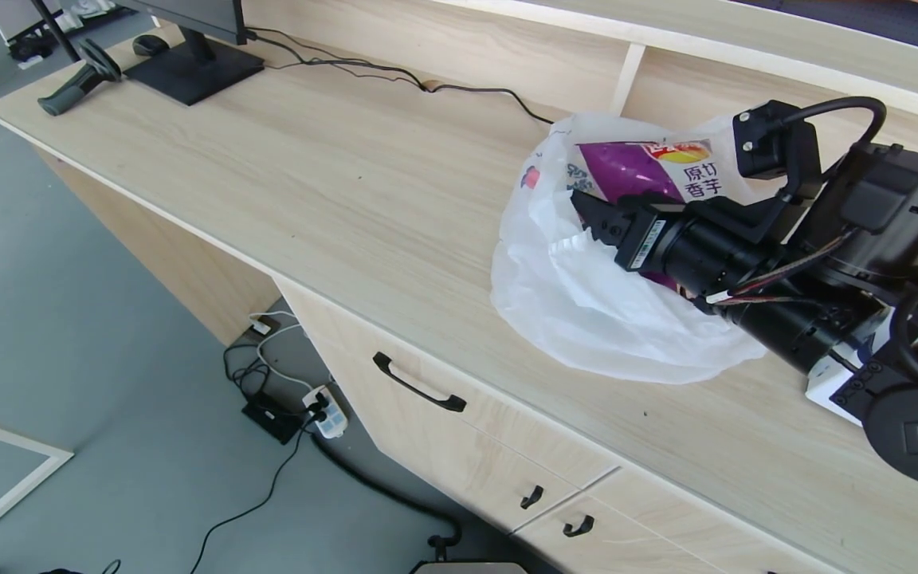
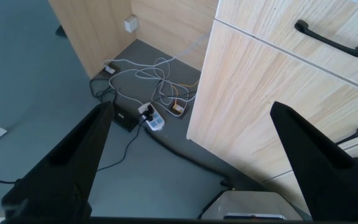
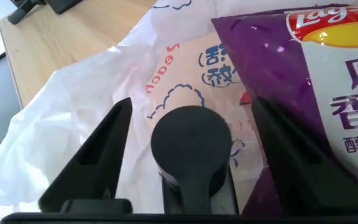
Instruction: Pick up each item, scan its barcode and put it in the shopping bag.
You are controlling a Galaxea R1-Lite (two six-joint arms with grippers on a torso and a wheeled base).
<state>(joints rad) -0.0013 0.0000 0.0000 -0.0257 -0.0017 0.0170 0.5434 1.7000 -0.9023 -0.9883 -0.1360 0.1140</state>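
My right pincer (image 1: 582,215), spread wide, sat in the shopping bag (image 1: 586,319); the chip packet (image 1: 634,167) lay just beyond, on its far side.

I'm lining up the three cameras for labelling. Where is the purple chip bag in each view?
Head view: the purple chip bag sits in the white shopping bag, right of centre.
Right wrist view: close ahead, lying against the shopping bag's plastic.
Left wrist view: not in it.
Shared landmarks: shopping bag (head, right wrist); long drawer handle (head, left wrist).
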